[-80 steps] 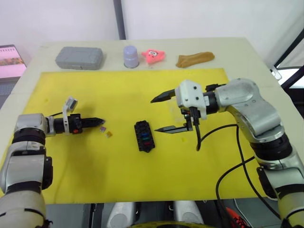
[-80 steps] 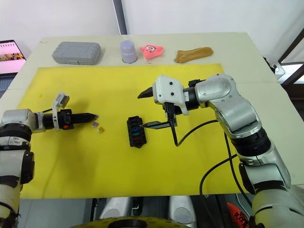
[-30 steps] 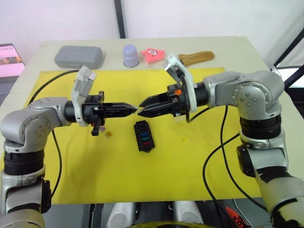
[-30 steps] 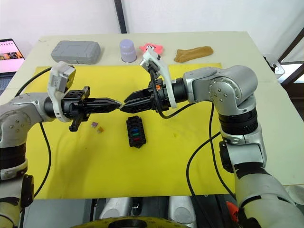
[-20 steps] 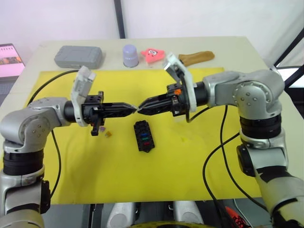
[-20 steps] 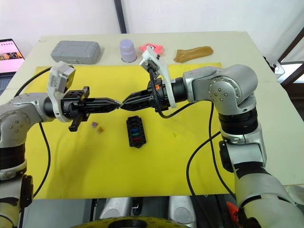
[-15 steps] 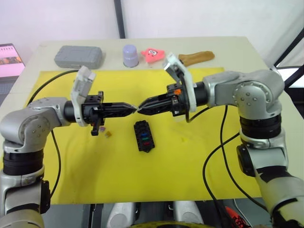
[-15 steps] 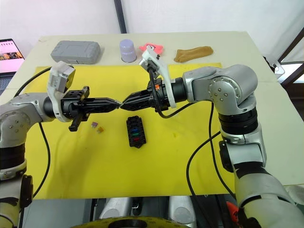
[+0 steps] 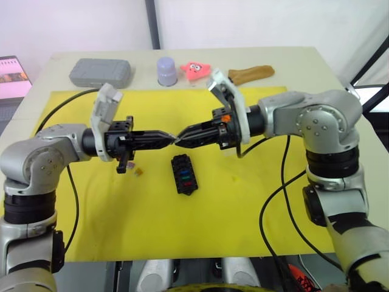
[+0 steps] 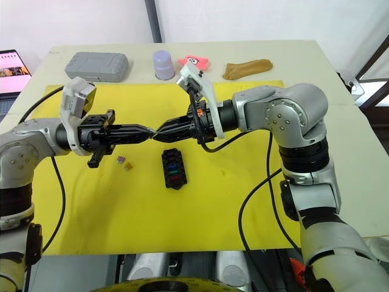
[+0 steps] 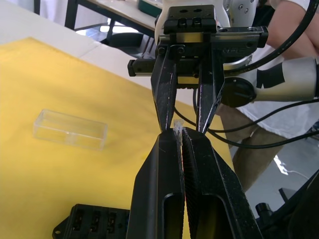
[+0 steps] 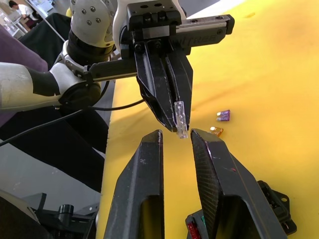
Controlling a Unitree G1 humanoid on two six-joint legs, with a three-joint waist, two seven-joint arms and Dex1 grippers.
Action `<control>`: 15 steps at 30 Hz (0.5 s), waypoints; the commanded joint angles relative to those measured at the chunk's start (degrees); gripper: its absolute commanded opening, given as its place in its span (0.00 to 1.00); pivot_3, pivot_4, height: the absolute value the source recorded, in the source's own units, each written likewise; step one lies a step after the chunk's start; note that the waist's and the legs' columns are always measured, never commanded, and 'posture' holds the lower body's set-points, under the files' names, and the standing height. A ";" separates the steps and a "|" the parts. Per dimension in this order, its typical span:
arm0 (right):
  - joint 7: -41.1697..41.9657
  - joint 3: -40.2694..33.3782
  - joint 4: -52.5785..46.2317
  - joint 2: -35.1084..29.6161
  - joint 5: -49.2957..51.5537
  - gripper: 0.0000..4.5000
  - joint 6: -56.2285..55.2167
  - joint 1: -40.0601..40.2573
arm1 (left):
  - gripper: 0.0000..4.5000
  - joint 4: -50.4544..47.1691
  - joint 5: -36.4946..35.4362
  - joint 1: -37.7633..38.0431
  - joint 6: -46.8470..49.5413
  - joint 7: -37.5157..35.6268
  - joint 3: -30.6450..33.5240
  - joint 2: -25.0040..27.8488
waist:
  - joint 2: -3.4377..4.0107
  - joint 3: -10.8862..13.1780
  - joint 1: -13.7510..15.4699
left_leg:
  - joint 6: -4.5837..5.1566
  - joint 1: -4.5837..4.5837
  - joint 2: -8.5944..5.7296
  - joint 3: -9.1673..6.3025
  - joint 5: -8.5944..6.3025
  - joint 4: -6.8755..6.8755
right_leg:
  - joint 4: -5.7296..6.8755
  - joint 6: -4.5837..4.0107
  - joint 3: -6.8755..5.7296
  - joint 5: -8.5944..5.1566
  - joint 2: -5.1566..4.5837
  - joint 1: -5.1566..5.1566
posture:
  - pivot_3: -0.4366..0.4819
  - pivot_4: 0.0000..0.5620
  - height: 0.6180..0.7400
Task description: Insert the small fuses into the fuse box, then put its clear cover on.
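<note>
Left claw [image 9: 172, 139] is pinched shut on a clear-grey fuse [image 12: 181, 118], which sticks out past its fingertips; we see the right claw [image 9: 181, 135] tip to tip with it above the yellow mat [image 9: 243, 213], its fingers narrowly parted on either side of that fuse and not yet closed on it. We judge this to be a handover in mid-air. The fuse box [image 9: 185, 174] lies on the mat just below the two claws, with coloured fuses already seated in it. A purple fuse [image 12: 223, 115] and an orange fuse [image 12: 216, 131] lie loose on the mat beside the left arm. The clear cover [image 11: 70, 129] rests flat on the mat, apart from the box. In our judgement the fuse is very light, stiff and smooth, so it may slip or twist between hard fingertips; the receiving claw should take it across its flat plastic body, leaving the lower end free for the slot.
</note>
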 commanded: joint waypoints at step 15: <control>0.85 0.66 -1.75 -0.31 0.99 0.08 -1.16 -0.79 | 0.00 -0.69 -1.35 -0.34 -1.07 0.41 -0.28 1.25 | 0.00 0.00 0.00 | 0.00 0.00 0.00 0.00 0.00 0.00 | 0.00 0.00 0.00 0.00 0.00 0.00 | 0.48 0.27 0.92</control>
